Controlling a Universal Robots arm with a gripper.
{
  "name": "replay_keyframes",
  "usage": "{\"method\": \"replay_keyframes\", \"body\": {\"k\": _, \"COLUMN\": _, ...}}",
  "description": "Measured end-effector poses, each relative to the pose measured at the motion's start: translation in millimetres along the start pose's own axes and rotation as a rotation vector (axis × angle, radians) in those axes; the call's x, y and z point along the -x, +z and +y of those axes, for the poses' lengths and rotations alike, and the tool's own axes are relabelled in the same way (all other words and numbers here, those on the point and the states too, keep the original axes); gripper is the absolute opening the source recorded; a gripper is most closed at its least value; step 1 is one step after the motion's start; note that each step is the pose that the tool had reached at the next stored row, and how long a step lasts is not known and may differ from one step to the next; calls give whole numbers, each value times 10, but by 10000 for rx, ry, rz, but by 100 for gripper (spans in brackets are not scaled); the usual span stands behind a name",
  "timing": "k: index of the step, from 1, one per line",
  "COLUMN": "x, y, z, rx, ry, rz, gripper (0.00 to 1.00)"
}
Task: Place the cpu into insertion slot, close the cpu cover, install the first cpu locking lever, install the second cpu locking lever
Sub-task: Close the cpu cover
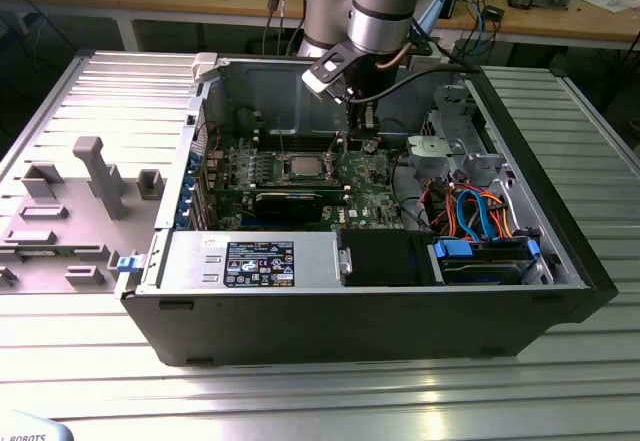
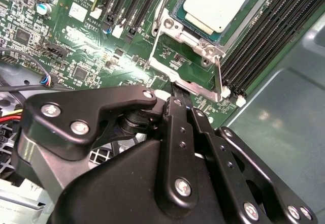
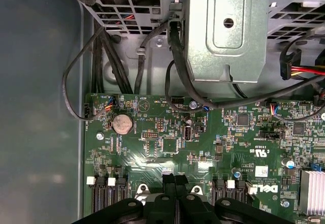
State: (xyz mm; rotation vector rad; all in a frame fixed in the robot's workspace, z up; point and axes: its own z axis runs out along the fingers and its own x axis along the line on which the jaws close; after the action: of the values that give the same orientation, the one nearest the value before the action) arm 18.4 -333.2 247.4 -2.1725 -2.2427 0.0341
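Observation:
The cpu (image 2: 216, 3), a flat square chip with a silver-grey top, lies in the insertion slot (image 2: 189, 79) on the green motherboard (image 2: 76, 46). The silvery cpu cover (image 2: 175, 27) stands open on its hinge beside the chip. One thin wire locking lever (image 2: 219, 75) runs beside the socket's corner and another lever (image 2: 163, 9) along its other side. My gripper (image 2: 176, 96) is shut, its black fingertips together just off the socket's edge, with nothing seen between them. In the exterior view the gripper (image 1: 358, 126) hangs inside the case to the right of the cpu (image 1: 301, 169).
The open computer case (image 1: 350, 301) lies on a ribbed metal table. Black memory slots (image 2: 274, 26) flank the socket. Black cables (image 3: 175, 56) and a grey metal drive cage (image 3: 228, 31) sit beyond the board. A coin battery (image 3: 122, 124) is on the board. A grey fixture (image 1: 95, 176) stands outside the case.

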Motion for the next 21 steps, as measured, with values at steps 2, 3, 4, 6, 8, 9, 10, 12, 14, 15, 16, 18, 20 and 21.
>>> {"method": "replay_keyframes", "body": {"k": 2, "x": 0, "y": 0, "z": -4, "rx": 0, "ry": 1, "rz": 0, "gripper": 11}}
{"method": "replay_keyframes", "body": {"k": 3, "x": 0, "y": 0, "z": -6, "rx": 0, "ry": 0, "rz": 0, "gripper": 11}}
{"method": "replay_keyframes", "body": {"k": 4, "x": 0, "y": 0, "z": -7, "rx": 0, "ry": -1, "rz": 0, "gripper": 11}}
{"method": "replay_keyframes", "body": {"k": 6, "x": 0, "y": 0, "z": -11, "rx": 0, "ry": 0, "rz": 0, "gripper": 11}}
{"method": "replay_keyframes", "body": {"k": 8, "x": -1, "y": 0, "z": -17, "rx": 0, "ry": -1, "rz": 0, "gripper": 11}}
{"method": "replay_keyframes", "body": {"k": 9, "x": -1, "y": 1, "z": -21, "rx": 0, "ry": 0, "rz": 0, "gripper": 11}}
{"method": "replay_keyframes", "body": {"k": 10, "x": -1, "y": 1, "z": -24, "rx": 1, "ry": 0, "rz": 0, "gripper": 11}}
{"method": "replay_keyframes", "body": {"k": 12, "x": -2, "y": 2, "z": -57, "rx": 0, "ry": -3, "rz": 0, "gripper": 11}}
{"method": "replay_keyframes", "body": {"k": 14, "x": -3, "y": 3, "z": -94, "rx": 0, "ry": -1, "rz": 0, "gripper": 11}}
{"method": "replay_keyframes", "body": {"k": 15, "x": -3, "y": 3, "z": -98, "rx": 0, "ry": 0, "rz": 0, "gripper": 11}}
{"method": "replay_keyframes", "body": {"k": 16, "x": -3, "y": 3, "z": -100, "rx": 0, "ry": 0, "rz": 0, "gripper": 11}}
{"method": "replay_keyframes", "body": {"k": 18, "x": -3, "y": 3, "z": -103, "rx": 0, "ry": 0, "rz": -1, "gripper": 11}}
{"method": "replay_keyframes", "body": {"k": 20, "x": -3, "y": 3, "z": -109, "rx": 0, "ry": -1, "rz": 0, "gripper": 11}}
{"method": "replay_keyframes", "body": {"k": 21, "x": -4, "y": 3, "z": -118, "rx": 0, "ry": 0, "rz": -1, "gripper": 11}}
